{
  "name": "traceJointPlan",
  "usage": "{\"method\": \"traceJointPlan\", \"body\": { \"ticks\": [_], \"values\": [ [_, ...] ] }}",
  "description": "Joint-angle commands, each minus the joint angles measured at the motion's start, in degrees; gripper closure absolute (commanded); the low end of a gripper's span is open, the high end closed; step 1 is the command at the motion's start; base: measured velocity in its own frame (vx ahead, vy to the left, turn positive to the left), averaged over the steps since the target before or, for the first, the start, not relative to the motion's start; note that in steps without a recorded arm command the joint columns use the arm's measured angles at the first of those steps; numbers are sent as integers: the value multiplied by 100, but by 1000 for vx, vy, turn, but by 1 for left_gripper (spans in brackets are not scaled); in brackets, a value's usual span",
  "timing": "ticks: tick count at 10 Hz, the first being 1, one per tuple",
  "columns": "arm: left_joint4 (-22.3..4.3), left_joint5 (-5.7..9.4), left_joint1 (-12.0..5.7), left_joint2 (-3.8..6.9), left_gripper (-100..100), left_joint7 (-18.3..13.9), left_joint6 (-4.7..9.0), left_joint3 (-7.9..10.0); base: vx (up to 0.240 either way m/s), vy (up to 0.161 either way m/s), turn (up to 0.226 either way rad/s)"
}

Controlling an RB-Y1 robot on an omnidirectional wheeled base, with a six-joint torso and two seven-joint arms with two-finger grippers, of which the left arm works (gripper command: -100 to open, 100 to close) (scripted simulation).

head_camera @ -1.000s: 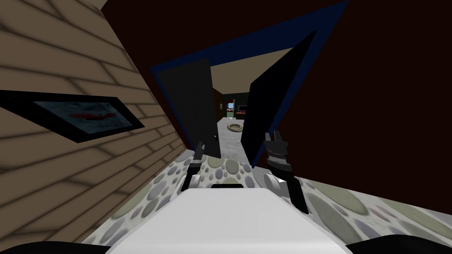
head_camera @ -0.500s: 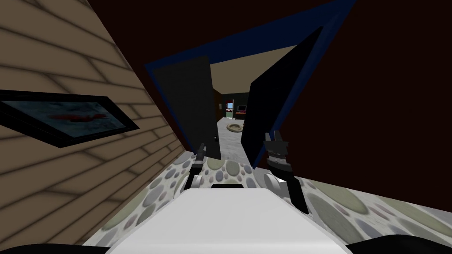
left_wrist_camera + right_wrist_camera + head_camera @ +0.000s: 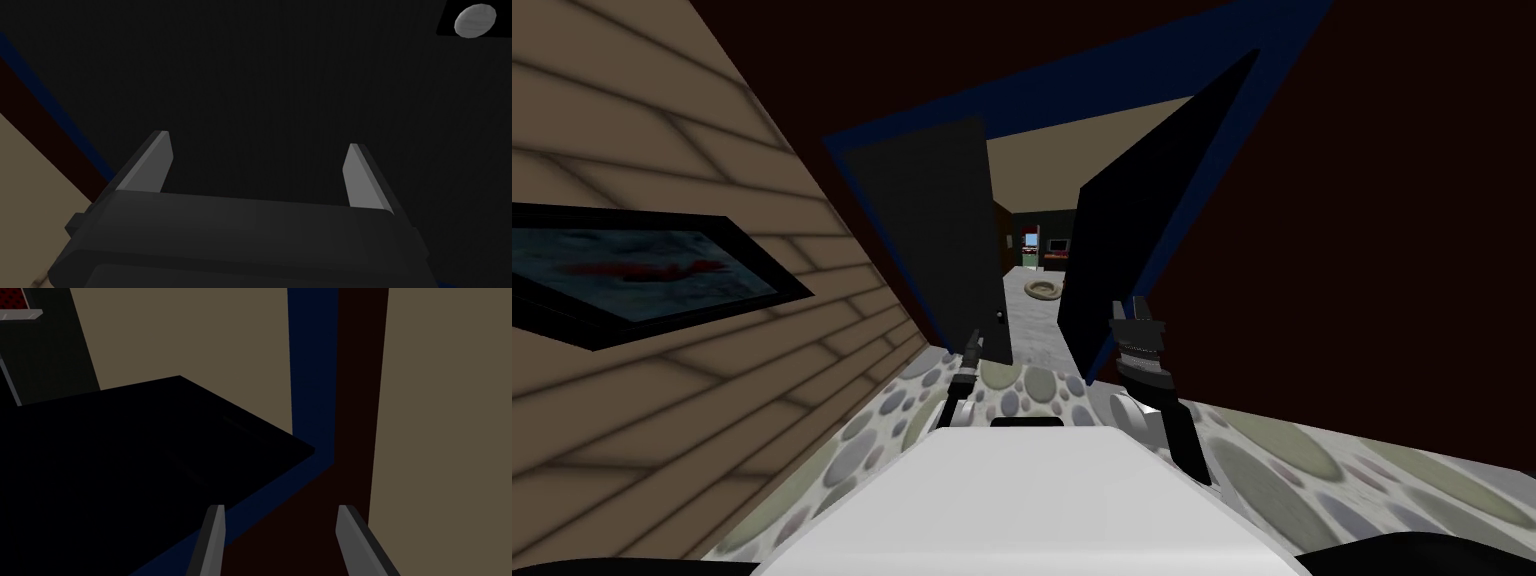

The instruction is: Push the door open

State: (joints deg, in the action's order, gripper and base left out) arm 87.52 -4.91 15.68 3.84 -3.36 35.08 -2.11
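Your target, the flat dark left door leaf [image 3: 927, 230], hangs in a blue door frame [image 3: 1072, 85] just ahead and to your left, standing part-way open towards the far room. Expect a stiff, rigid panel that swings on its left edge. It is probably light to move but smooth, so the fingers may slide. Don't grip it; press flat near the free right edge, by the small grey round knob [image 3: 475, 20], where leverage looks best. The left gripper [image 3: 258, 141] faces that panel close up, with its fingers spread and nothing between them; you cannot tell whether they touch it. The right gripper [image 3: 281, 508], also spread and empty, sits near the matching dark right door leaf [image 3: 1137, 220], which is ajar too. The gap between the leaves is narrow. A beige plank wall [image 3: 662, 420] crowds your left, and a pale ring-shaped thing [image 3: 1044, 289] lies on the floor beyond the doorway.
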Motion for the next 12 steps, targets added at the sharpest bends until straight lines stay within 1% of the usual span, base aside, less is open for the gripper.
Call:
{"method": "traceJointPlan", "body": {
  "ticks": [1,2,3,8,9,10,12],
  "values": [
    [-274,22,-52,25,-100,-22,72,-25,80,53,-61],
    [-448,29,-95,18,-100,-22,111,-48,95,69,-54],
    [-457,29,-95,18,-100,-22,111,-48,61,47,-12],
    [-1332,62,-303,-26,-100,-23,299,-160,75,58,-50],
    [-1471,68,-340,-38,-100,-24,333,-180,81,48,-44],
    [-1487,68,-340,-38,-100,-24,333,-180,58,30,-14],
    [-1799,80,-414,-62,-100,-24,400,-220,75,45,-41]
  ]
}}
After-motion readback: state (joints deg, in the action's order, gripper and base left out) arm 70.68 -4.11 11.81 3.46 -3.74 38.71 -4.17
